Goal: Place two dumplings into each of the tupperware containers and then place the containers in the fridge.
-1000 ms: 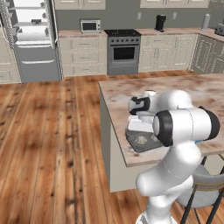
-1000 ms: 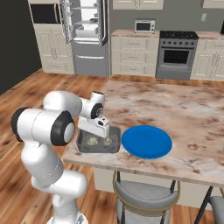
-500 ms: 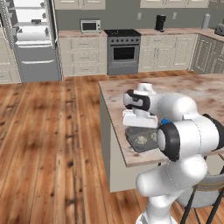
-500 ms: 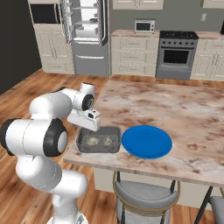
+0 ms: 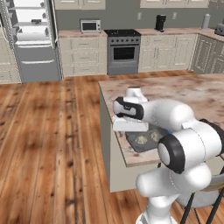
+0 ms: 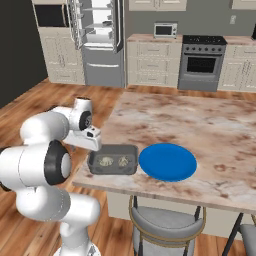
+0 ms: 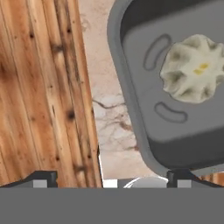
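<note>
Marble island: tupperware container beside wide-spread claw

One tupperware container, two dumplings inside, one blue plate, one fridge

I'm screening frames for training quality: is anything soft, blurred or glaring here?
Hand view: dumpling and tupperware container look soft, enlarged by closeness. Right base view: blue plate is evenly lit, without glare. Left base view: fridge interior is bright white, shelves still readable.
</note>
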